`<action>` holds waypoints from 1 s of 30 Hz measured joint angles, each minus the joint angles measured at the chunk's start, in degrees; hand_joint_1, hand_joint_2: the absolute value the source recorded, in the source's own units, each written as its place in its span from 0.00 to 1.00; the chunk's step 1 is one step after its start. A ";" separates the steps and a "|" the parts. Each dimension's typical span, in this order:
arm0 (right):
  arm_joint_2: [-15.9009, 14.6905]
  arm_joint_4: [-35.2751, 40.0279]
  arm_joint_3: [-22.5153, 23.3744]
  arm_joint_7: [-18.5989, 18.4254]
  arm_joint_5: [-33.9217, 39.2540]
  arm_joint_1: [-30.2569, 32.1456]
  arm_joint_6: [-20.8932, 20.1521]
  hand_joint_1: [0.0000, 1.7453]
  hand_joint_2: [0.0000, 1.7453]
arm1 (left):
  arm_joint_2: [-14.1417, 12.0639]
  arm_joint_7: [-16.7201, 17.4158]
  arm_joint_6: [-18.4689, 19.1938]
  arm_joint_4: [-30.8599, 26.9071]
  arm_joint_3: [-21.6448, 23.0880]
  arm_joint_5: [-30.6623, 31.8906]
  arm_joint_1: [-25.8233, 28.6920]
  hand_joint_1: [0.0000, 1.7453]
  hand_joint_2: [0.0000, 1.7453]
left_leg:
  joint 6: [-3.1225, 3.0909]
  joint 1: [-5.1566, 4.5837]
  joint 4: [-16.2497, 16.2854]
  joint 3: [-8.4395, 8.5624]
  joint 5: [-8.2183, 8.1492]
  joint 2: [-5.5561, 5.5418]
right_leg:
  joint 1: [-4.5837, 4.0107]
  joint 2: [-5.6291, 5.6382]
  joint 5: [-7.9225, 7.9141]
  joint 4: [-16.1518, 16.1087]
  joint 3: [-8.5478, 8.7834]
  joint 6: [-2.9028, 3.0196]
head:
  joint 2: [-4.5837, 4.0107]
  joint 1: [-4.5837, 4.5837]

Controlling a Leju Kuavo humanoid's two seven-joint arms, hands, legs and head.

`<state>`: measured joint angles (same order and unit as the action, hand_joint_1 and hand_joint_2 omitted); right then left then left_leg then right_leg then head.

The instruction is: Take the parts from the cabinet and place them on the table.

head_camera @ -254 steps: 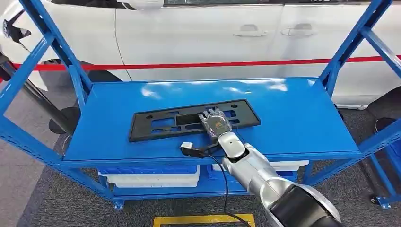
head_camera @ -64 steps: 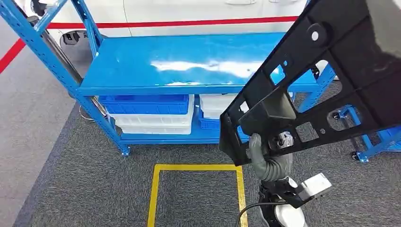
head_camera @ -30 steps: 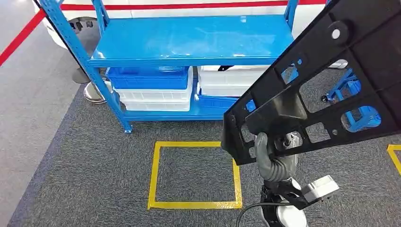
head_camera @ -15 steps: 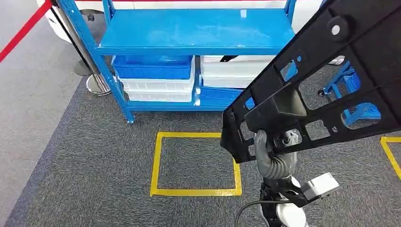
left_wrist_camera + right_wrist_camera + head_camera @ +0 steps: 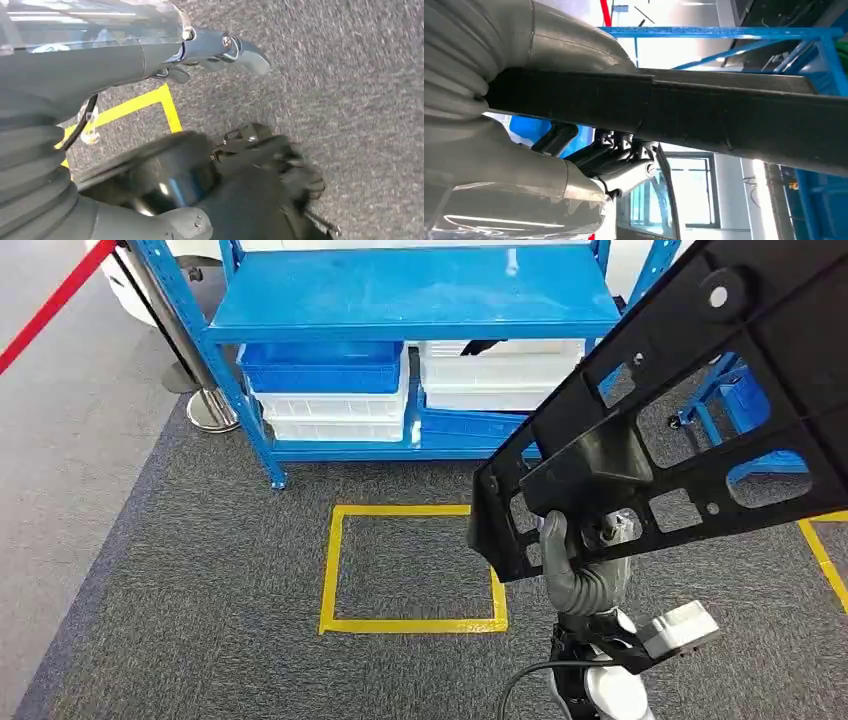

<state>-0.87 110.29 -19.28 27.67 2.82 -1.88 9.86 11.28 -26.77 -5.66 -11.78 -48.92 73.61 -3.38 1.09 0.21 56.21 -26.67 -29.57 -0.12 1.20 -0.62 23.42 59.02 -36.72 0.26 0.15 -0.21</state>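
A long black plastic frame part [image 5: 720, 370] with several cut-outs is held up in front of me, slanting from the lower middle to the upper right of the head view. My right hand [image 5: 582, 565] grips it at its lower end from below. In the right wrist view the part's dark edge [image 5: 724, 117] runs between the thumb and fingers of that hand [image 5: 554, 45]. My left hand [image 5: 150, 55] hangs over the grey carpet with its fingers apart and holds nothing. The blue cabinet [image 5: 410, 290] stands ahead, and its top shelf is bare.
A blue bin [image 5: 320, 365] and white bins [image 5: 500, 375] fill the cabinet's lower shelf. A yellow tape square [image 5: 330, 560] marks the carpet before it. A red rope [image 5: 50, 310] and a post base [image 5: 212, 410] are at the left. Another blue rack [image 5: 745, 390] stands at the right.
The part was lifted off the cabinet's top shelf and stays in my right hand. The camera has backed away since: the cabinet has slid up the picture and more carpet shows.
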 joint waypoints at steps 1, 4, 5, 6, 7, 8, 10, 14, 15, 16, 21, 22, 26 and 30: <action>0.00 0.00 0.00 0.00 0.00 -0.06 0.00 1.00 1.00 | 0.02 0.00 0.02 0.00 0.02 0.15 0.01 0.00 1.00 | -0.19 -0.14 0.37 -0.47 0.31 0.00 | 0.12 -0.10 -0.60 -0.36 -0.04 -0.40 | 0.00 -0.03; 0.00 -0.02 0.02 -0.09 -0.02 -0.07 0.07 1.00 1.00 | 0.02 0.00 0.07 0.00 0.02 0.24 0.09 0.00 1.00 | -1.69 0.49 -0.64 -1.04 2.09 0.34 | 0.23 -0.02 -0.89 -0.57 -0.38 -1.53 | 0.00 0.04; 0.00 0.00 0.02 -0.11 -0.04 -0.13 0.18 1.00 1.00 | 0.02 0.02 0.09 0.00 0.04 0.28 0.11 0.00 1.00 | -2.16 0.20 -0.66 -1.64 2.68 0.48 | 0.10 0.22 1.57 0.86 -0.98 -1.61 | 0.00 0.08; 0.00 -0.02 0.02 -0.11 -0.07 -0.17 0.20 1.00 1.00 | 0.02 0.02 0.09 0.00 0.04 0.33 0.00 0.00 1.00 | -2.67 0.05 -0.58 -2.43 3.11 0.58 | 0.13 0.29 5.11 4.43 -2.12 -1.52 | 0.00 0.24; 0.00 -0.04 0.02 -0.15 -0.07 -0.13 0.20 1.00 1.00 | 0.02 0.02 0.09 0.00 0.04 0.37 -0.07 0.00 1.00 | -2.86 -0.11 -0.42 -3.21 3.58 0.60 | 0.11 0.31 8.38 9.01 -3.45 -1.57 | 0.02 0.30; 0.00 -0.09 0.02 -0.17 -0.07 -0.12 0.20 1.00 1.00 | 0.02 0.02 0.09 0.00 0.04 0.37 -0.10 0.00 1.00 | -2.93 -0.29 -0.26 -3.96 4.06 0.66 | 0.09 0.38 10.59 13.34 -4.55 -1.64 | 0.02 0.28; 0.00 -0.17 0.02 -0.20 -0.07 -0.09 0.20 1.00 1.00 | 0.02 0.02 0.09 0.00 0.04 0.37 -0.05 0.00 1.00 | -2.92 -0.56 0.34 -5.67 4.91 0.73 | 0.08 0.38 9.68 17.40 -4.60 -1.63 | 0.00 0.26; 0.00 -0.17 0.02 -0.33 -0.07 -0.31 0.26 1.00 1.00 | 0.02 -0.02 0.15 0.00 0.07 0.39 -0.05 0.00 1.00 | -2.36 -0.61 2.25 -8.66 5.95 0.67 | -0.18 0.37 6.12 3.12 6.12 -0.54 | 0.00 0.28; 0.02 -0.13 0.02 -0.37 -0.09 -0.33 0.24 1.00 1.00 | 0.04 -0.02 0.13 0.00 0.07 0.39 -0.06 0.00 1.00 | -2.03 -0.89 2.75 -9.10 6.18 0.66 | -0.58 0.41 7.27 -0.11 7.99 -0.36 | 0.00 0.19; 0.00 -0.13 0.02 -0.39 -0.11 -0.32 0.24 1.00 1.00 | 0.04 -0.09 0.15 0.00 0.09 0.39 0.01 0.00 1.00 | -1.65 -0.85 2.55 -9.18 6.74 0.68 | -0.70 0.37 7.38 -0.32 7.86 -0.18 | 0.02 0.21; 0.00 -0.17 0.02 -0.44 -0.18 -0.52 0.26 1.00 1.00 | -0.07 -0.13 0.31 0.00 0.09 0.41 0.09 0.00 1.00 | -0.35 -0.61 3.35 -10.23 5.77 0.31 | -0.24 -0.06 5.34 -0.91 6.49 1.20 | 0.02 0.37; 0.00 -0.17 0.02 -0.44 -0.18 -0.52 0.26 1.00 1.00 | -0.07 -0.13 0.31 0.00 0.09 0.41 0.09 0.00 1.00 | -0.35 -0.61 3.35 -10.23 5.77 0.31 | -0.24 -0.06 5.34 -0.91 6.49 1.20 | 0.02 0.37; 0.02 -0.15 0.04 -0.46 -0.22 -0.60 0.28 1.00 1.00 | -0.07 -0.15 0.35 0.00 0.11 0.39 0.11 0.00 1.00 | 0.32 -0.20 9.73 -11.91 -0.86 0.27 | -0.20 -0.06 4.20 -0.83 5.10 1.84 | 0.00 -0.05; 0.07 -0.15 0.02 -0.55 -0.24 -0.68 0.37 1.00 1.00 | -0.28 -0.07 0.50 0.00 0.11 0.37 0.04 0.00 1.00 | 0.99 0.50 11.28 -5.83 1.67 0.28 | -0.18 -0.13 0.63 0.11 -0.26 1.19 | 0.00 0.02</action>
<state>-0.81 110.14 -19.26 27.12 2.58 -2.56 10.23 10.99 -26.84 -5.16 -11.78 -48.81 73.99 -3.35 2.08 0.71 67.49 -32.50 -27.89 0.16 1.02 -0.75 24.05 59.14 -36.98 1.45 0.15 -0.20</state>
